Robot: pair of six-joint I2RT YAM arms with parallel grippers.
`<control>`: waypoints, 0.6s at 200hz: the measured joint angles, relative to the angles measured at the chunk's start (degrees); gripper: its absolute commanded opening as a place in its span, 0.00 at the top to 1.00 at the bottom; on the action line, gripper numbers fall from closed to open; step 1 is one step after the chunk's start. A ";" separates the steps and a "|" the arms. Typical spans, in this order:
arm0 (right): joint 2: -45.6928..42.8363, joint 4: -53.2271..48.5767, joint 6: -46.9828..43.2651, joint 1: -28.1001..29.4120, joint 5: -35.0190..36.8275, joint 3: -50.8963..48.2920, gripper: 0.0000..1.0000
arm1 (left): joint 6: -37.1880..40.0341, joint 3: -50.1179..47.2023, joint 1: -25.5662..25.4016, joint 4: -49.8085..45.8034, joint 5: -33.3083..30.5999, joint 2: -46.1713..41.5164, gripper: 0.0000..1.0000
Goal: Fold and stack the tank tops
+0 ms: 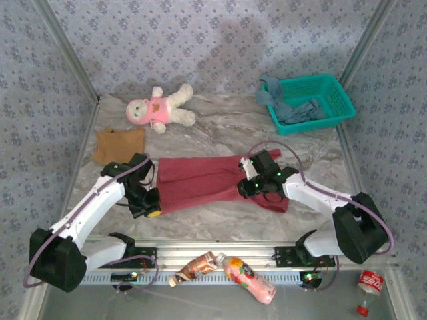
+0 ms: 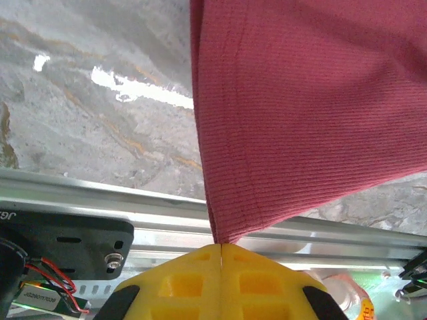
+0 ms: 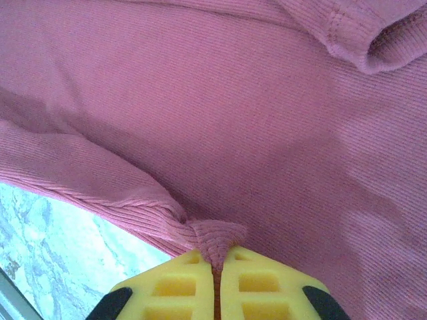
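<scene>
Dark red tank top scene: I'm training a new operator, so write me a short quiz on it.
1. True or false: the left end effector and the right end effector are each shut on the dark red tank top.
2. Where is the dusty blue tank top? A spread flat mid-table; B in the teal basket; C on the floor.
3. Which tank top lies between the plush doll and the left arm?
Key: 1 true; 2 B; 3 the tan-brown tank top.
</scene>
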 measured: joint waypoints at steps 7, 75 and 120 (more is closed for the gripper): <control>-0.37 0.17 0.04 0.24 -0.02 -0.44 0.92 | -0.48 -0.72 -0.20 0.00 0.20 -0.28 1.00; -0.94 1.44 0.35 1.53 -0.02 -1.92 0.92 | 0.85 1.64 3.39 0.96 -1.84 5.05 1.00; 3.10 1.55 -0.09 0.13 -0.04 1.25 0.92 | 4.81 5.92 7.15 6.14 -2.93 14.34 1.00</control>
